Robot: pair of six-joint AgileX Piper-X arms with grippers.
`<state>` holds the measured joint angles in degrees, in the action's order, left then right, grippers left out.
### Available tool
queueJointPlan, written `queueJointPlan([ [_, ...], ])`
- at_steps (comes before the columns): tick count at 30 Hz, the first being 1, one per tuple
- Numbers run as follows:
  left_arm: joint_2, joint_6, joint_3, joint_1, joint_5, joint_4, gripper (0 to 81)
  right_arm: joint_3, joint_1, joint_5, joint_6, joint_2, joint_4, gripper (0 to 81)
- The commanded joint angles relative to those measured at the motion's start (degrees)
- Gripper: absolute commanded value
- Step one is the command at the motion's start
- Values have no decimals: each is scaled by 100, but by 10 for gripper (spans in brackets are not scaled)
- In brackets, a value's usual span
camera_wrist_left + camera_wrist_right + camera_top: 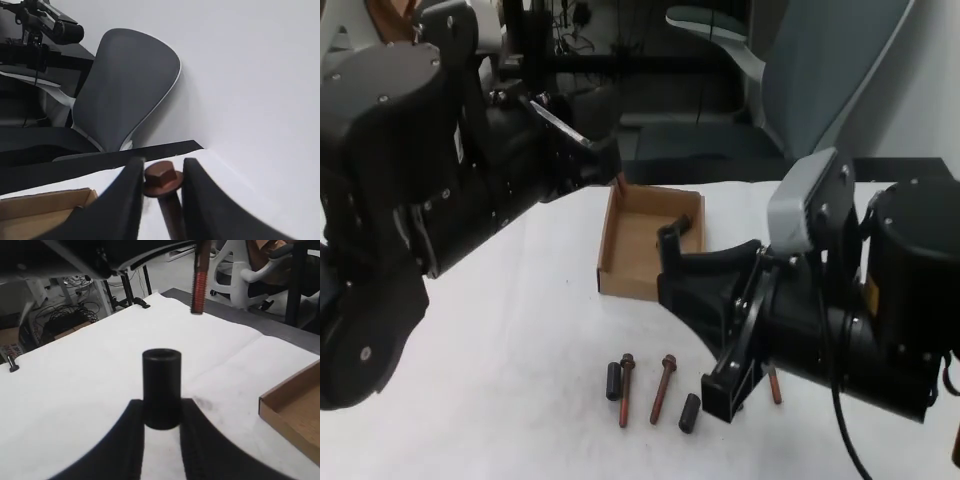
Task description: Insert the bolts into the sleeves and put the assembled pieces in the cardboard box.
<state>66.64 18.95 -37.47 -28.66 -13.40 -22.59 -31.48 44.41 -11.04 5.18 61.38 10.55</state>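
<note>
Left gripper [163,166] clamped on a bolt [163,181], right gripper [161,410] on a sleeve [161,382] — I count one joined; cardboard box [615,240] holds it — loose bolts [663,388], loose sleeves [690,412] outstanding.

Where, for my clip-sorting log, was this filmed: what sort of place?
Probably an office-like lab room: a grey office chair, loose cables behind, and a bench under white cloth.

Rear overhead, close wrist views, shared box [638,243]
</note>
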Motion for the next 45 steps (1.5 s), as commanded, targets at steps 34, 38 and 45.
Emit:
queueJointPlan([
  [34, -64, -400, 0, -338, -1527, -21, 18, 11, 62, 648, -7, 115, 41, 6],
  [38, -64, -514, 0, -350, -1527, -39, 18, 11, 62, 648, 335, 115, 41, 6],
  [45, -64, -574, 0, -353, -1527, -28, 18, 11, 62, 451, 684, 115, 41, 6],
])
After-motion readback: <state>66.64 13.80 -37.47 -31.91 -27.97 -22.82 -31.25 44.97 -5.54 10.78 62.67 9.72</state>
